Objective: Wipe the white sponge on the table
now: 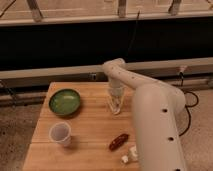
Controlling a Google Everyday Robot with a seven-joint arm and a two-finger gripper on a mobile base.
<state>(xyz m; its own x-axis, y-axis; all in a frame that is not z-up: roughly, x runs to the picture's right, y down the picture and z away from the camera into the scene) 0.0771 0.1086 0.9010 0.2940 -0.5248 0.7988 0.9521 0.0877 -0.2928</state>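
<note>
**End effector reaching down at mid-table**

The end effector (116,102) is pointing straight down onto the table (90,125); it is closed. A pale patch at its tip, probably the white sponge (118,108), is lying on the wood. A green bowl (64,101) is sitting nearby, and a paper cup (60,134) is standing towards the front edge.

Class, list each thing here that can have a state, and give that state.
hand: pointing down, low over the middle of the table.
green bowl: upright, looks empty.
paper cup: upright, open end up.
white bottle: on its side, partly hidden by arm.
brown object: lying flat.
</note>
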